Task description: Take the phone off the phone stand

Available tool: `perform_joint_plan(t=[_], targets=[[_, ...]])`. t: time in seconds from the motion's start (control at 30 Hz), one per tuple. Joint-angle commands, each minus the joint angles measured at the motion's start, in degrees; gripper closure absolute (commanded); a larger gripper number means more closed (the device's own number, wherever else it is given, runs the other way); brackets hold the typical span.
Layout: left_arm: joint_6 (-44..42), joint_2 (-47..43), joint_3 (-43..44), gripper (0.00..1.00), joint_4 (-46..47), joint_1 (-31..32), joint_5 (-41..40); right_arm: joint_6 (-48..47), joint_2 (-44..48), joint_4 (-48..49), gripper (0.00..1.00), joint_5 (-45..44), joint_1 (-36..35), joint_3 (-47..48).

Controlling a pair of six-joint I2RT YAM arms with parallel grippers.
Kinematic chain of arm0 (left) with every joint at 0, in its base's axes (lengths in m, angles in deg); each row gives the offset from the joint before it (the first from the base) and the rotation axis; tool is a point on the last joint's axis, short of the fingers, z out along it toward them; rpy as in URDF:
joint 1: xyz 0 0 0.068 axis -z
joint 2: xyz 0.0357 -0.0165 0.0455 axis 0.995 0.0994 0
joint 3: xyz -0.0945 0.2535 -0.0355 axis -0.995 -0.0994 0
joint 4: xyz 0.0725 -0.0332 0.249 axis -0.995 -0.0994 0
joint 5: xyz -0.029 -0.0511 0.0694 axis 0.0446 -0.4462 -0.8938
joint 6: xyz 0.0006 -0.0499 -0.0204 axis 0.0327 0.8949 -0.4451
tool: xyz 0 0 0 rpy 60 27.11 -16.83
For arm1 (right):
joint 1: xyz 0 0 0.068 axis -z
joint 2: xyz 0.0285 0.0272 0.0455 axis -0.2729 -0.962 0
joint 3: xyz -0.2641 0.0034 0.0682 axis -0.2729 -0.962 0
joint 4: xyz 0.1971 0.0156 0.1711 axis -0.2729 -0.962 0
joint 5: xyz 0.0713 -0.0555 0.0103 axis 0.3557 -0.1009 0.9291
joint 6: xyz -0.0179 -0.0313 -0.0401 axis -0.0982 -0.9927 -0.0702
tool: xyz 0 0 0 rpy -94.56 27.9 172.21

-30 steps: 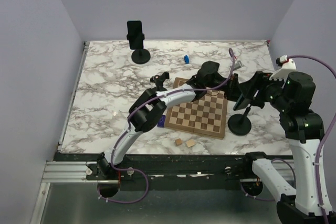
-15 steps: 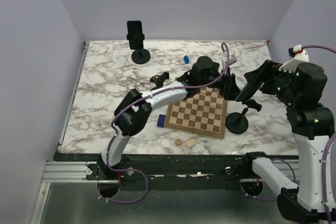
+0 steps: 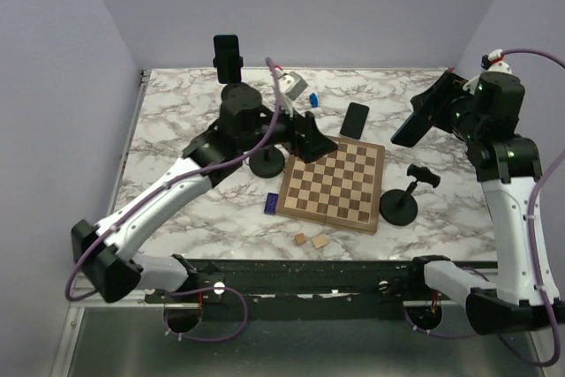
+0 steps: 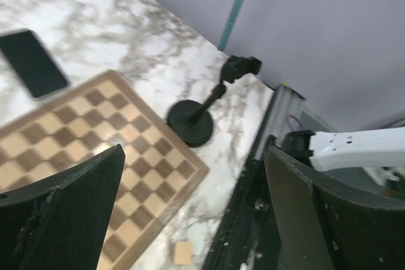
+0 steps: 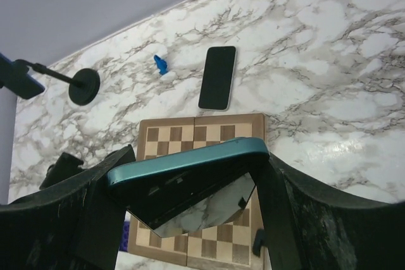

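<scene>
My right gripper (image 3: 415,117) (image 5: 197,175) is shut on a teal-edged phone (image 3: 408,123) (image 5: 190,167), held in the air above the table's right side. Below it stands an empty black phone stand (image 3: 402,205) (image 4: 193,121), its clamp (image 3: 422,176) holding nothing. A black phone (image 3: 355,119) (image 5: 218,77) (image 4: 31,62) lies flat on the marble beyond the chessboard. My left gripper (image 3: 311,137) (image 4: 195,175) hangs open and empty over the board's far left corner. Another phone (image 3: 227,57) (image 5: 16,77) sits in a stand (image 3: 237,94) at the back left.
A wooden chessboard (image 3: 334,187) (image 5: 202,132) lies mid-table. Another black stand base (image 3: 265,163) sits by its left corner, partly under my left arm. A small blue piece (image 3: 312,98) lies at the back; a blue block (image 3: 270,206) and two wooden cubes (image 3: 311,240) lie near the front edge.
The left arm has swung left and back from the right side of the board, its jaws opening and the black phone now in view. The right gripper has lifted the teal phone up and away.
</scene>
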Motion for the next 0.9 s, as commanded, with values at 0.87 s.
perform_joint_plan(t=[0.87], targets=[[-24.43, -26.99, -17.94, 0.02, -4.77, -18.26, -34.68, 4.05, -56.05, 8.22, 1.00, -17.07, 0.02, 20.34]])
